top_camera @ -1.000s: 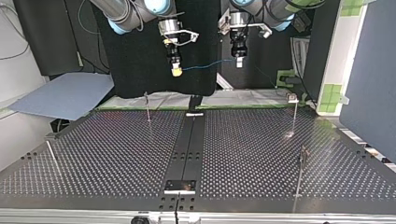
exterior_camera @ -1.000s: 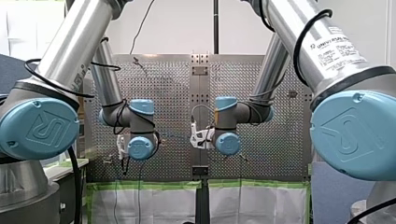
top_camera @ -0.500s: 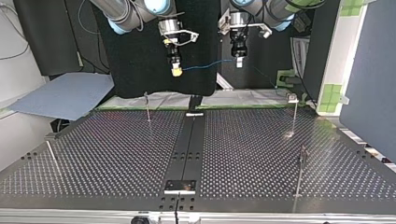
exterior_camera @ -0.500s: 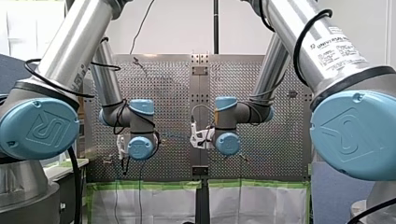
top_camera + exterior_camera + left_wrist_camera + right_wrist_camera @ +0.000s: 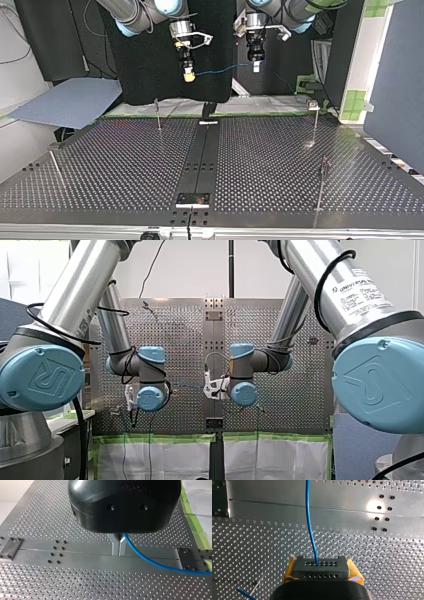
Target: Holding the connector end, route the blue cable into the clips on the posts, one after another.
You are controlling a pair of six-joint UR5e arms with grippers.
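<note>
Top view: blue cable (image 5: 220,70) spans between my right gripper (image 5: 189,76) and my left gripper (image 5: 255,66), high above the posts (image 5: 158,114); both grasps are too small to read. Left wrist view: metal fingers (image 5: 115,548) pressed together on the cable, the pinched stretch hidden. Right wrist view: yellow pads (image 5: 289,570) clamp the dark connector (image 5: 321,568), fingertips in view. Front view: wrist joints hide both grasps.

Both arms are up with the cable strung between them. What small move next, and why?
Probably lower both arms together toward the nearest post. The cable spans between both shut jaws, above every post, with the connector in the right jaws, and no clip visibly holds it yet.
</note>
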